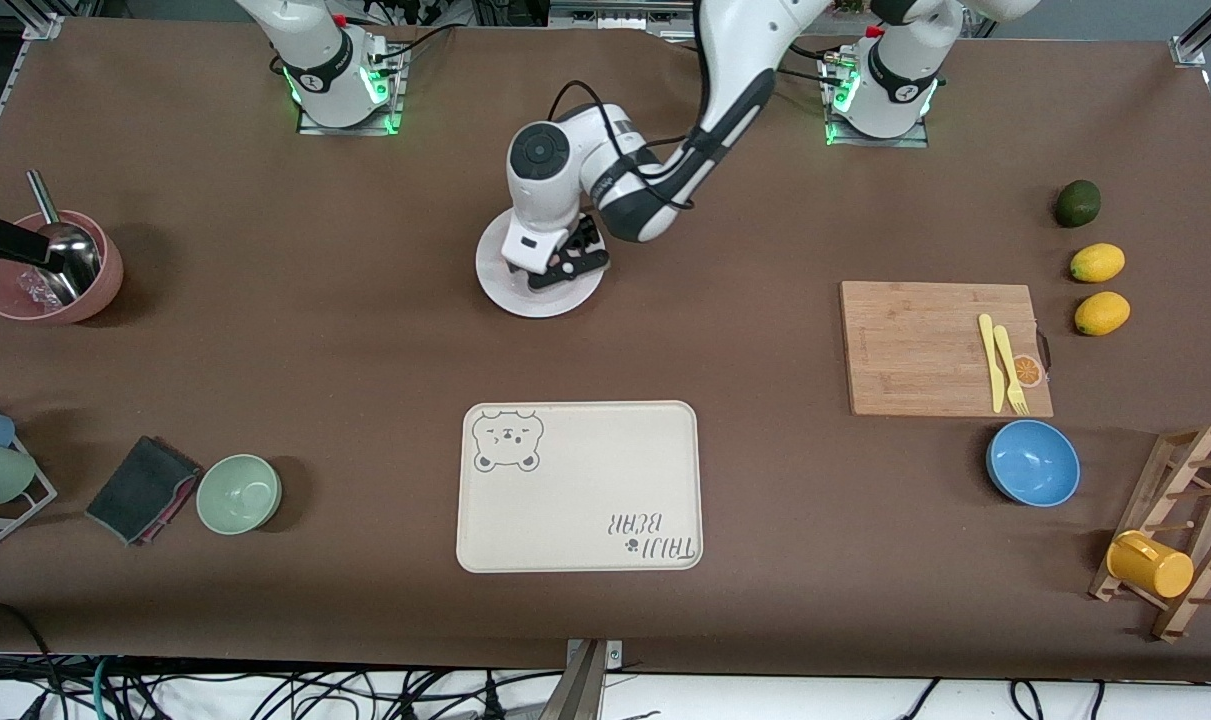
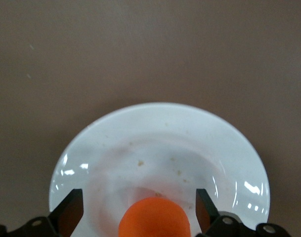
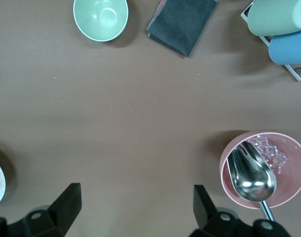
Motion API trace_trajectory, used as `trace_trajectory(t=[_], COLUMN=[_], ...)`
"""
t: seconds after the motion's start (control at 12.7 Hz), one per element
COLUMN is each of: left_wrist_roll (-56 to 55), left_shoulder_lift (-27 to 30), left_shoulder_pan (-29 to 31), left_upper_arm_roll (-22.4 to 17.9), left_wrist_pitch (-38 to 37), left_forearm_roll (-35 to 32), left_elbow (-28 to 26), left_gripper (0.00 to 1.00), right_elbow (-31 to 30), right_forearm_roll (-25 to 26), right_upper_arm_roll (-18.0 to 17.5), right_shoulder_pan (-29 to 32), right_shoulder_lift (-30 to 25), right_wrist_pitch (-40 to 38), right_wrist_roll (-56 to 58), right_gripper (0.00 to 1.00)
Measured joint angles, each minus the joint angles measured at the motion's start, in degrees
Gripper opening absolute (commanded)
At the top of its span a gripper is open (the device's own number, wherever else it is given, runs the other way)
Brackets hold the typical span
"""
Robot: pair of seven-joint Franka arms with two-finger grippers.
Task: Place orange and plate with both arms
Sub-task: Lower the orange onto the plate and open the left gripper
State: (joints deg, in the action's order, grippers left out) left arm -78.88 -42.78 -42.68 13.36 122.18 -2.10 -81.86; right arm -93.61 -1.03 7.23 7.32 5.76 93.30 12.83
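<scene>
Orange: the orange (image 2: 154, 217), bright orange-red and rounded, is sitting on the plate (image 2: 160, 148), only its top showing in the left wrist view between the spread fingers (image 2: 71, 211).
Plate: round, white and glossy with a shallow rim and faint specks, it is lying on the brown bench (image 1: 365, 330), farther from the front camera than the bear-print tray (image 1: 579, 487) and well apart from it.
Left gripper: the left gripper (image 1: 555, 262) is hanging over the plate with its fingers wide, one on each side of the orange, not gripping it.
Right gripper: the right gripper (image 3: 135, 210) is waiting over the bench near the pink bowl (image 1: 50, 268) toward the right arm's end, well apart from the plate; its fingers are standing wide with nothing between them.
Pink bowl: it is holding a metal scoop (image 3: 251, 175) and clear bits.
Tray's neighbours: a green bowl (image 1: 239, 493) and a dark folded cloth (image 1: 142, 489) are lying toward the right arm's end from the tray; a blue bowl (image 1: 1033, 462) is sitting toward the left arm's end.
Cutting board: the wooden board (image 1: 940, 347), carrying a yellow knife and fork (image 1: 1005, 365), is lying between the plate and two lemons (image 1: 1098, 288).
Obstruction: the left arm's wrist is covering much of the plate in the front view.
</scene>
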Motion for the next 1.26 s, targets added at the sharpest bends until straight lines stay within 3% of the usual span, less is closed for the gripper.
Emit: trace_trajectory(t=[0.24,0.47,0.95,1.26], left_wrist_roll=[11.28,30.24,58.94,63.55], left_shoulder_lift=[6.69,9.64,11.79,13.01], left_shoulder_pan=[11.63,25.52,47.13,55.13], left_upper_arm_roll=[-0.05,0.03,0.03,0.11], left_wrist_pitch=[-9.5,-16.69,-19.92,-20.57], left_forearm_roll=[-0.04,0.48,0.78,0.79], left_elbow=[0.62,0.58,0.6,1.34], left_gripper=[1.0,1.0,1.0,1.0], right_elbow=[0.0,0.0,0.0,0.0], right_forearm_roll=[0.0,0.0,-0.01,-0.01], right_upper_arm_roll=[0.0,-0.01,-0.01,-0.01], right_shoulder_pan=[0.0,0.0,0.0,0.0], right_shoulder_lift=[0.01,0.02,0.08,0.18], right_wrist_pitch=[0.02,0.05,0.08,0.11], right_wrist_roll=[0.0,0.0,0.0,0.0], right_gripper=[1.0,1.0,1.0,1.0])
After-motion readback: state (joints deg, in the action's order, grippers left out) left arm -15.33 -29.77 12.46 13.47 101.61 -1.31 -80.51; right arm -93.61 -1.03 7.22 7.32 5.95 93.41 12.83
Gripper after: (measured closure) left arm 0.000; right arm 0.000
